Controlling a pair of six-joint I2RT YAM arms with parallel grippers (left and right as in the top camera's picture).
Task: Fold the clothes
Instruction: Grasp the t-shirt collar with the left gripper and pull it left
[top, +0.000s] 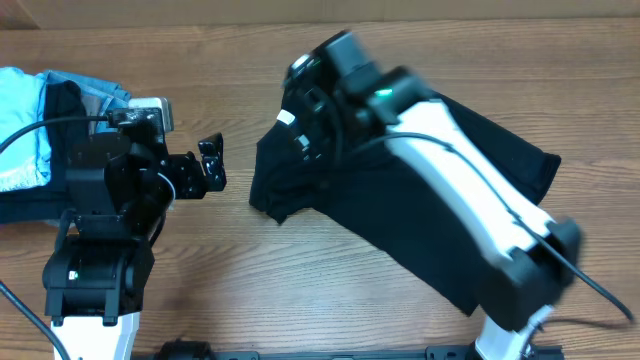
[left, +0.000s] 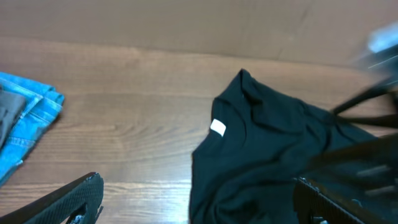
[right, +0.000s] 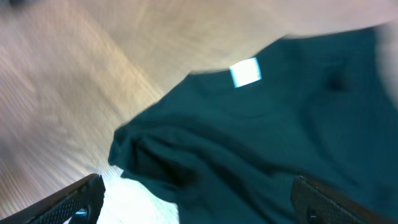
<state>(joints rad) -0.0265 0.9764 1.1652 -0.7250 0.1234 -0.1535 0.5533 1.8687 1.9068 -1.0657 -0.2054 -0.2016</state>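
Observation:
The black garment (top: 440, 200) lies crumpled across the middle and right of the wooden table, with its small white tag (top: 287, 118) near its upper left edge. It also shows in the left wrist view (left: 267, 155) and the right wrist view (right: 280, 137). My right gripper (top: 303, 125) hangs open high above the garment's tag end, holding nothing; its fingers (right: 199, 199) are wide apart in the right wrist view. My left gripper (top: 214, 165) is open and empty, just left of the garment's left edge; its fingers (left: 199, 205) are wide apart in the left wrist view.
A light-blue folded garment (top: 20, 135) and a grey-blue denim piece (top: 105, 92) lie at the far left behind the left arm. The denim also shows in the left wrist view (left: 31, 118). Bare wood lies between the left gripper and the garment.

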